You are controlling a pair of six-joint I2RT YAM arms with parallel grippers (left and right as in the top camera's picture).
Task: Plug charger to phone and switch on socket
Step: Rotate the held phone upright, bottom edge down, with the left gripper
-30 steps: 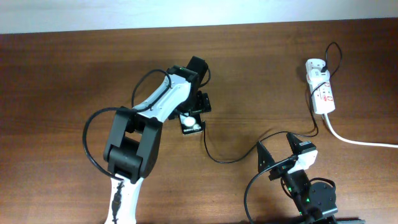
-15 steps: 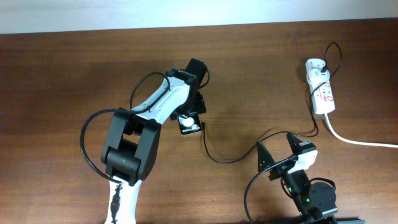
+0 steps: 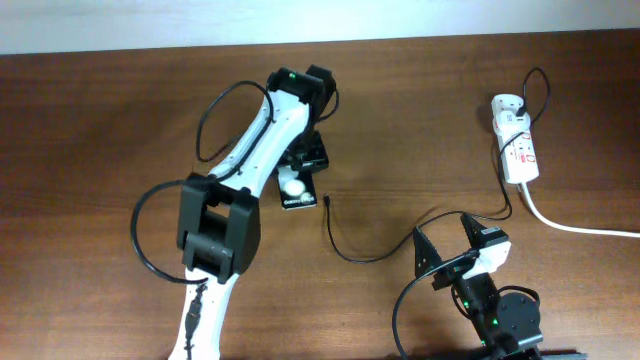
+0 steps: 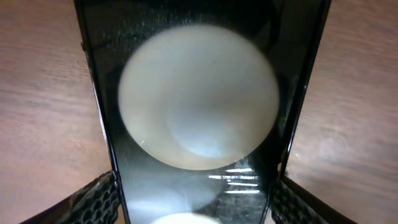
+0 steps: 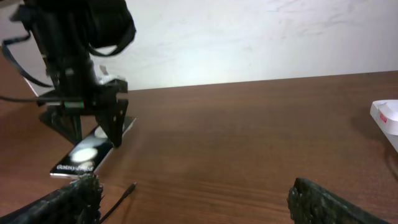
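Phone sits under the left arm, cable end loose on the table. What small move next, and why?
Probably the right tool should start toward the charger's plug tip. That tip lies loose on the table beside one end of the phone, not inserted. The left tool has its fingers against the phone's long edges, apparently steadying it, while the right tool is open and holds nothing.

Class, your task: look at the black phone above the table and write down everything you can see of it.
The phone is a flat, glossy black rectangle with two white round patches on its face and small white lettering near one end. It is held face up above the wooden table, slightly slanted in the overhead view. The left gripper straddles it, its mesh-textured fingers close against both long edges, seemingly gripping. The charger tip lies just beside its lettered end, apart, not plugged in.
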